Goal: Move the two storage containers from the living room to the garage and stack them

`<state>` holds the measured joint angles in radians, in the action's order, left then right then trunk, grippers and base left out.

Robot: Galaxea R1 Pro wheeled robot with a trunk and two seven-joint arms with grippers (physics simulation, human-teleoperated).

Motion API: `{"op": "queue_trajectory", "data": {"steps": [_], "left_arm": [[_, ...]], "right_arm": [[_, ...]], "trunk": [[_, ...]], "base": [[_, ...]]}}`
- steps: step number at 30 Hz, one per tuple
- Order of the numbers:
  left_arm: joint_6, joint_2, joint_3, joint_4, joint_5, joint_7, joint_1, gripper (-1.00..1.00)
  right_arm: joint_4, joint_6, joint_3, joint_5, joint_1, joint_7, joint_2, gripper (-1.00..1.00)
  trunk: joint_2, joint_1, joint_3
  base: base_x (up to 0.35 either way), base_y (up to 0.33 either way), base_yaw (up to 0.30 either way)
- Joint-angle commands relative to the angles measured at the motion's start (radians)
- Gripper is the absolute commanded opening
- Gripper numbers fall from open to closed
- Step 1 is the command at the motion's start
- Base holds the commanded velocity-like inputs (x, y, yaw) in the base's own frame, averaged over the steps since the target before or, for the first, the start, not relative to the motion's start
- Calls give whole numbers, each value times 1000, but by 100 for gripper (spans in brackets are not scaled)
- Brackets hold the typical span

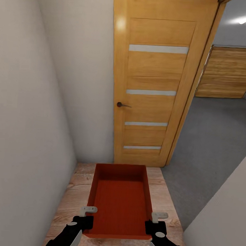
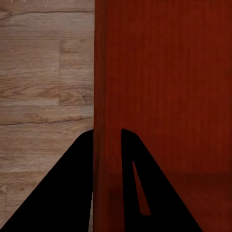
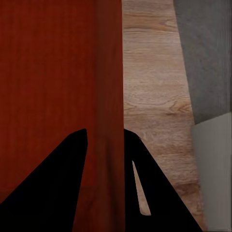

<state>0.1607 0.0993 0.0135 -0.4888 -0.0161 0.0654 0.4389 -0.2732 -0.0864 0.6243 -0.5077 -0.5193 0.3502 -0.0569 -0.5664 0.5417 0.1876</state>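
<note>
**Container carried at the garage doorway**

Head view: an orange-red storage container (image 1: 121,203) is held level above the wood-plank floor (image 1: 71,199), facing an open wooden door (image 1: 155,85). The left gripper (image 1: 86,217) and right gripper (image 1: 155,222) are seen at its two side walls near the close end; both arms are cut off by the frame edge. Grey concrete floor (image 1: 211,148) is seen past the doorway.

Left wrist view: the jaws are closed on the container's thin wall, one finger (image 2: 67,193) outside, one inside.

Right wrist view: the wall is likewise clamped between the fingers (image 3: 159,193).
</note>
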Motion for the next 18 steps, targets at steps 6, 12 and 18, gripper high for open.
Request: {"op": "queue_trajectory", "data": {"steps": [6, 12, 18], "left_arm": [[-13, -13, 6, -6, 17, 11, 0, -100], [-13, -13, 6, -7, 17, 11, 0, -100], [-7, -13, 5, 0, 17, 11, 0, -100]], "right_arm": [[23, -9, -11, -31, -2, 10, 9, -100], [23, -9, -11, -31, -2, 10, 9, -100], [23, -9, -11, -31, -2, 10, 9, -100]], "trunk": [[-2, 0, 2], [-2, 0, 2], [-2, 0, 2]], "base": [[0, 0, -238], [0, 0, -244], [74, 95, -242]]}}
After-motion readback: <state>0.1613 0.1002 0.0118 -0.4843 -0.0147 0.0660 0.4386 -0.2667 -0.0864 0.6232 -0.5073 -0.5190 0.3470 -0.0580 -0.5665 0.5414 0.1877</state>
